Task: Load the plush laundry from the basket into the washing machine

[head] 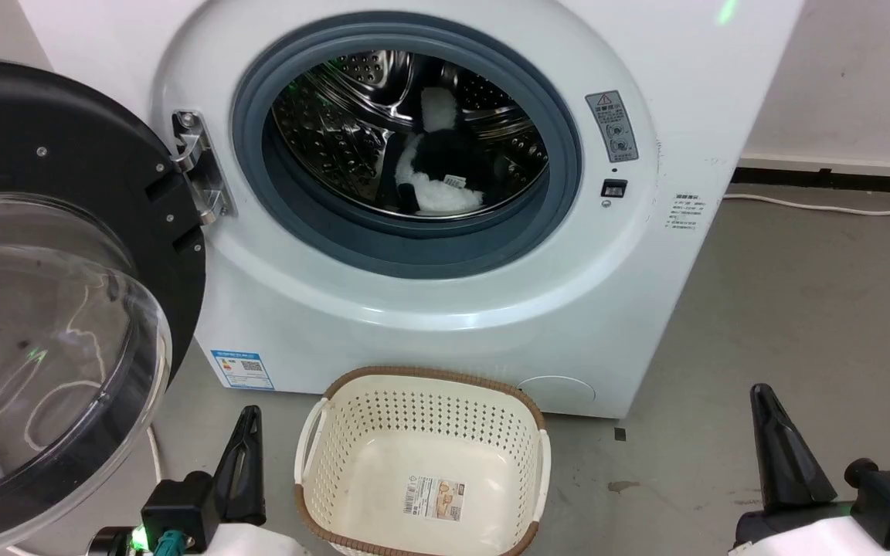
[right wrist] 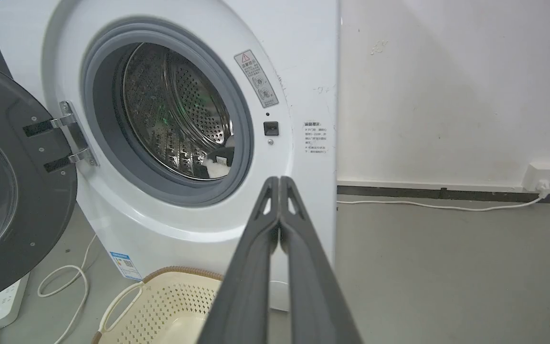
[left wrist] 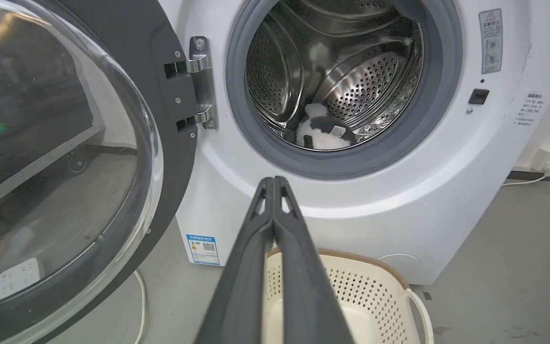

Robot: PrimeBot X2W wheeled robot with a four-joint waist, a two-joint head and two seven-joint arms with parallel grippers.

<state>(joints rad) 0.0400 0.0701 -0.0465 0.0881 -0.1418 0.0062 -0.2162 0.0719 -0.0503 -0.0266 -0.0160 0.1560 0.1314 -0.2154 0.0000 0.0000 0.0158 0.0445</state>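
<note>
Plush laundry (head: 437,166) down in the drum (head: 337,131) of the washing machine (head: 429,309), sewn label (head: 454,181) plain in the head view, a mere sliver past the gasket (right wrist: 184,193) in the right wrist view. Basket (head: 422,417) on the floor (head: 800,309) just before the machine's front, sticker (head: 433,496) bare inside, door (head: 66,309) swung wide. Left fingers (left wrist: 253,258) and right fingers (right wrist: 256,258) pressed tip to tip, holding nothing.
</note>
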